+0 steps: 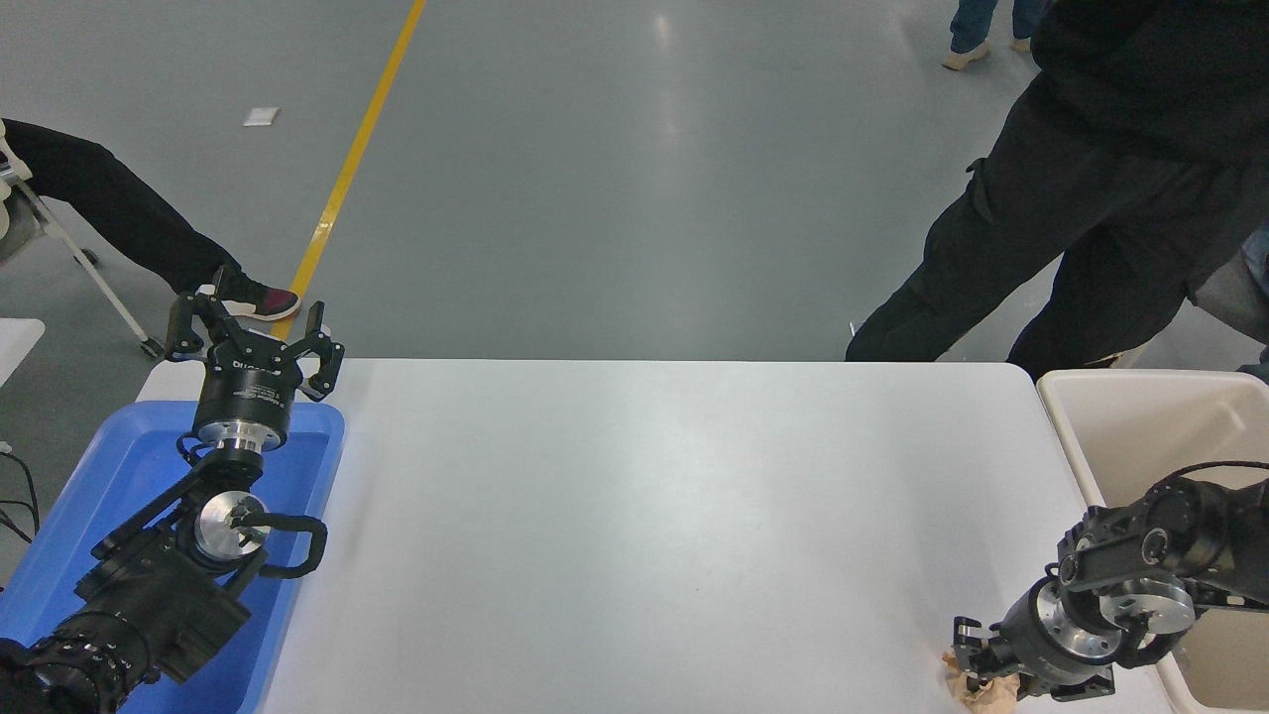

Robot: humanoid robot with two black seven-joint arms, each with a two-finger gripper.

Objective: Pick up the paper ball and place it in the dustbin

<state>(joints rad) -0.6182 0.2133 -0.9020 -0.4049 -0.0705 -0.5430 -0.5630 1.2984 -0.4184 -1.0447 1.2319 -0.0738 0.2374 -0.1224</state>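
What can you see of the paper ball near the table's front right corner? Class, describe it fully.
The paper ball is a tan-brown wad of crumpled, creased paper. Only a small part shows, low on the white table near its front right corner, close to the cream bin. The right claw is down over it and hides most of it; the claw has closed on it.
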